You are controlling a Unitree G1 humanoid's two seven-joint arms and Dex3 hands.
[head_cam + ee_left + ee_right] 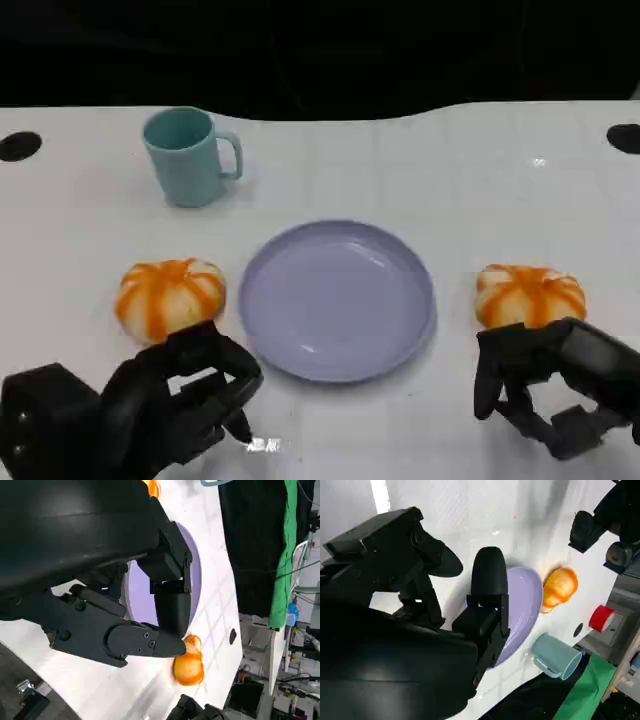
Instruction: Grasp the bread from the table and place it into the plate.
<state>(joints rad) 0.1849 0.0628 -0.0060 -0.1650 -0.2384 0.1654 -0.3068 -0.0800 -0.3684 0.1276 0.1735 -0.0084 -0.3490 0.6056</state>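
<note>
- The white table point(500, 180) spreads out in front of me, seen from above in my head view.
- A round lilac plate point(337, 300) sits in the middle of it, near my edge. Nothing lies in it, so the placing step is not yet done.
- A teal mug point(188, 156) stands upright beyond the plate, off toward my left, well apart from both hands.
- My left hand point(185, 390) hangs low over the near edge, just short of the bread on that side. Its fingers are curled partway in and hold nothing; I judge it loosely parted rather than clenched.
- My right hand point(545, 385) hovers just before the other bread, fingers hooked downward with gaps between them, gripping nothing.
- Left bread point(168, 296), an orange-and-cream bun, rests on the table just beside the plate's left rim.
- Right bread point(529, 294), the same kind, rests on the table a little apart from the plate's right rim, nearly touching my right fingers point(490, 375).
- My judgement: the task is at its very start. Grasping, lifting, carrying over the rim and releasing all remain.
</note>
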